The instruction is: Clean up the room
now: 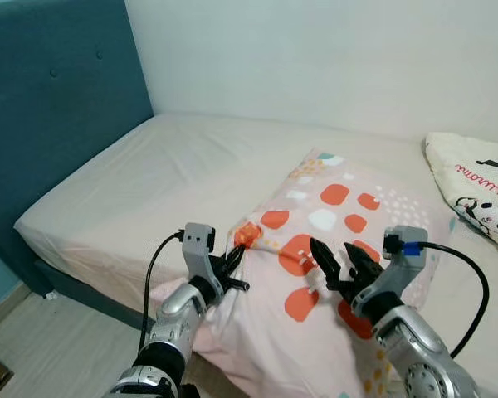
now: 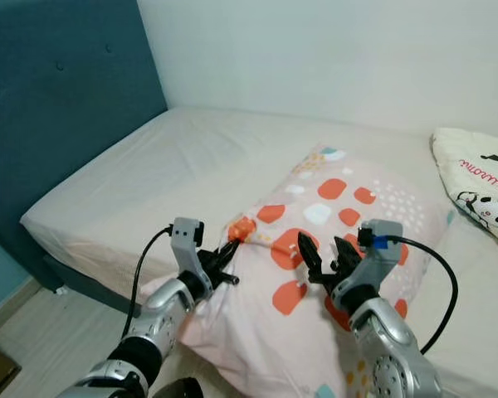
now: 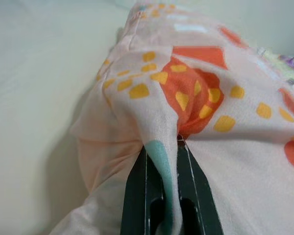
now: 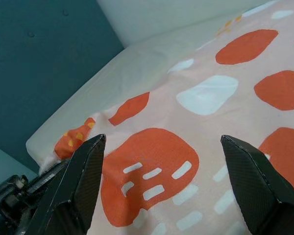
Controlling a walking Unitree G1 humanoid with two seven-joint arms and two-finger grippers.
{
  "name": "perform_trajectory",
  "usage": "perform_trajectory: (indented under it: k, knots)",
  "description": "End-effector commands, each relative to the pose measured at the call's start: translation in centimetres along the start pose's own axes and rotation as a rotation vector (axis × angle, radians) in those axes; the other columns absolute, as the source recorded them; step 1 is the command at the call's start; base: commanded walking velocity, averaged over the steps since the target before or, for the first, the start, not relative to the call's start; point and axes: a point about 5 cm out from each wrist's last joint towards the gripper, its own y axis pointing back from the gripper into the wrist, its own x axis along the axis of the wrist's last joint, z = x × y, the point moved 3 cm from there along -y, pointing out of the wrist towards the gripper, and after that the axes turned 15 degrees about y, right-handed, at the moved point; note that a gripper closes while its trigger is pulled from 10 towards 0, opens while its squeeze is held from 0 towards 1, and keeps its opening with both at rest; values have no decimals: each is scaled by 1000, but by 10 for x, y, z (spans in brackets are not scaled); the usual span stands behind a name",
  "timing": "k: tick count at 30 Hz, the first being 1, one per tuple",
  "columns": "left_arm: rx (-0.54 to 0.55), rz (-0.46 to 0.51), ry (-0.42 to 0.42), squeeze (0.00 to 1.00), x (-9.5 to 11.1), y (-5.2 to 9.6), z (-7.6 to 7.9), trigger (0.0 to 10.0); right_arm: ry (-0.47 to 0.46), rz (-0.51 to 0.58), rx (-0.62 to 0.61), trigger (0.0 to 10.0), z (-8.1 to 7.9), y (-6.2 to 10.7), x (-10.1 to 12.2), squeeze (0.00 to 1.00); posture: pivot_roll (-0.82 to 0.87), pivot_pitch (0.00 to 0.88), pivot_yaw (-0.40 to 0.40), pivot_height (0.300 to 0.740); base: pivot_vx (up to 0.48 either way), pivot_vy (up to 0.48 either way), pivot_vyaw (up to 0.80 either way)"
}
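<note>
Teal headboard [image 1: 58, 124] sat at far left, with the bed [image 1: 149, 182] in a plain cream sheet running from it toward the white wall. Left gripper [image 1: 235, 267] was at the near-left corner of the pillow [image 1: 332, 249], fingers [image 3: 137, 200] closed tight on a pinched fold of the pink, orange-spotted pillowcase; the left wrist view showed fabric squeezed between the two black fingers with the corner bunched above them. The pillow lay flat on the mattress near the long side edge, slightly skewed, its near end overhanging the edge a bit. Right gripper [image 1: 342, 264] hovered just above the middle of the pillow, fingers spread wide and holding nothing; the right wrist view showed both fingertips apart with the orange patches between them. Panda-print blanket [image 1: 481, 186] lay at far right, apart from the pillow. My read: the step was pillow tidying, with one corner secured and the second grasp not yet made. Next move would call for the right gripper to drop onto the fabric and close on a fold or the right edge, then both arms lift together and carry the pillow toward the headboard. Risk: grabbing only the case, so the filling sags or slides.
</note>
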Motion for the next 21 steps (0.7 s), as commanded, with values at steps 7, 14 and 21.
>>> perform_trajectory:
  k: [7, 14, 21]
  knots:
    - [-96, 31, 6, 0, 11, -12, 23, 10000, 1, 29, -16, 10000, 1, -4, 2, 0, -116, 4, 109, 568, 0, 0, 0]
    - [-107, 21, -18, 0, 12, -11, 24, 10000, -13, 27, -10, 10000, -4, -4, -6, 0, -116, 0, 110, 605, 0, 0, 0]
    - [-67, 29, -1, 0, 16, -9, 17, 10000, -17, 15, -9, 10000, -5, -3, -11, 0, -113, 0, 102, 624, 0, 0, 0]
